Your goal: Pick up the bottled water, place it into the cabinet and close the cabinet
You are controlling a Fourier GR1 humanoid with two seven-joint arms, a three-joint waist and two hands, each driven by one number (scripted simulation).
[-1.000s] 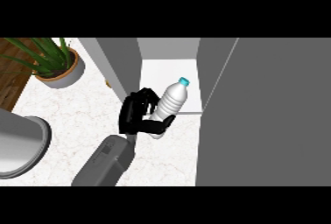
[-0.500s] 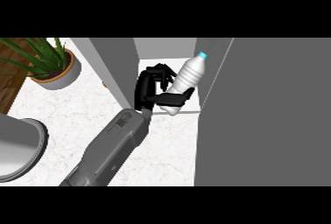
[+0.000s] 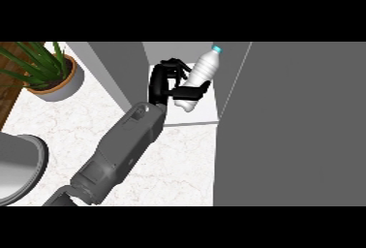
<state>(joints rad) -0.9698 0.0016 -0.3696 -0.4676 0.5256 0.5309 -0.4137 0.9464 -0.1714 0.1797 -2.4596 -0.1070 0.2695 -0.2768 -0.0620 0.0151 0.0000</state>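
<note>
Head view: left black robot hand (image 3: 166, 83) curls around a clear plastic bottled water (image 3: 200, 72) with a blue cap, tilted inside the open grey cabinet (image 3: 193, 116) above the white marble tabletop (image 3: 178, 160).

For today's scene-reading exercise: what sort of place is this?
Probably a kitchen: a marbled counter, a grey cabinet and a potted plant, with a robot hand holding a bottle.
</note>
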